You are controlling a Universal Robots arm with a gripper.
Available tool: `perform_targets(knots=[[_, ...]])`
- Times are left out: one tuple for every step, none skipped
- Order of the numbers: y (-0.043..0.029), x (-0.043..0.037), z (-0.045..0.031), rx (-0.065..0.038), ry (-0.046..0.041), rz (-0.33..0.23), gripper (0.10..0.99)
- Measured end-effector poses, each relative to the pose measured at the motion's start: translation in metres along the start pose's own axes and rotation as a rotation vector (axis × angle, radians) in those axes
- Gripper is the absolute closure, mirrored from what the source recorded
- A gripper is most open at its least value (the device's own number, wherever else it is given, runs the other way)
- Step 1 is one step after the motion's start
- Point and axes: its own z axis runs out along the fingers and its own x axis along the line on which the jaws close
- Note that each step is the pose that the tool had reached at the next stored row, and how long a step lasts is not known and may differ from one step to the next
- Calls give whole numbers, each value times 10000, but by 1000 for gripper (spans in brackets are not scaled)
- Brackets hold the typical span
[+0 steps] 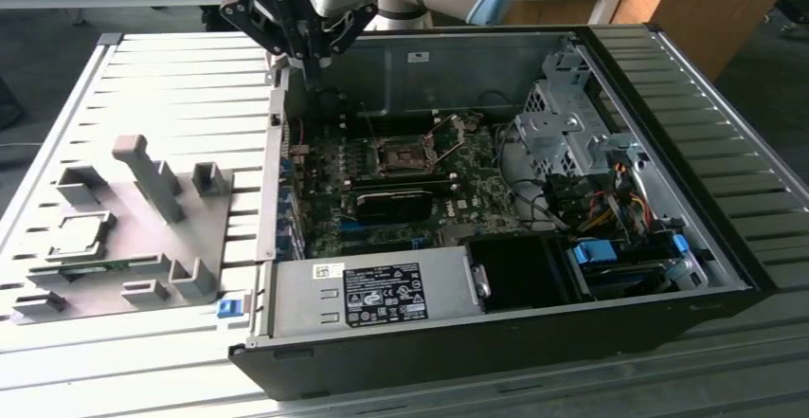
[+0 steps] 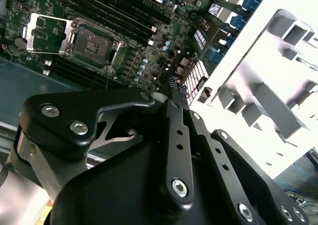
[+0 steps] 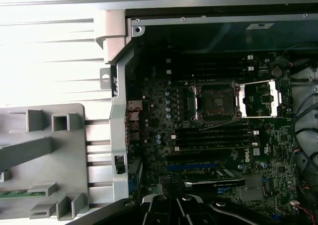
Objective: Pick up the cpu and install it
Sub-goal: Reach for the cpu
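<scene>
Two black jaws are drawn together until their tips meet, with nothing held between them. In the exterior view they hang point-down over the far end of the open computer case [image 1: 506, 347], just above its side wall on the exterior view's left. Under and beyond them lies the green motherboard [image 1: 487, 190]. In the second wrist view the closed tips point at its edge near that wall. The dark socket [image 3: 214, 102] sits near the middle of the board, apart from the jaws, with its contact field exposed and its metal load plate [image 3: 261, 98] flipped back beside it. The cpu [image 1: 79, 235] is outside the case, lying flat with its silvery top up on a grey holding fixture [image 1: 139, 247]. The fixture rests on the slatted metal bench [image 1: 177, 96] to the exterior view's left of the case. The cpu is well apart from the jaws, on the other side of the case wall and nearer the exterior camera. A thin green memory stick [image 1: 101, 266] lies on the same fixture, just beside the cpu.
</scene>
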Motion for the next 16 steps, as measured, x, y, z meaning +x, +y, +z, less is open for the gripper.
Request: perform_targets(knots=[[0, 4, 0, 0, 0, 0, 980], [-1, 7, 0, 0, 0, 0, 980], [-1, 10, 0, 0, 0, 0, 980], [-1, 12, 0, 0, 0, 0, 980], [-1, 14, 0, 0, 0, 0, 980], [-1, 15, 0, 0, 0, -1, 980], [-1, 17, 0, 0, 1, 0, 980], [-1, 18, 0, 1, 0, 0, 980], [-1, 20, 1, 0, 0, 0, 980], [-2, 22, 1, 0, 0, 0, 980], [-2, 24, 1, 0, 0, 1, 980], [-2, 26, 2, 0, 0, 1, 980], [-2, 29, 1, 0, 0, 1, 980], [-2, 31, 1, 0, 0, 0, 980], [-3, 34, 2, 0, 0, 0, 980], [-3, 36, 2, 0, 0, 0, 980]])
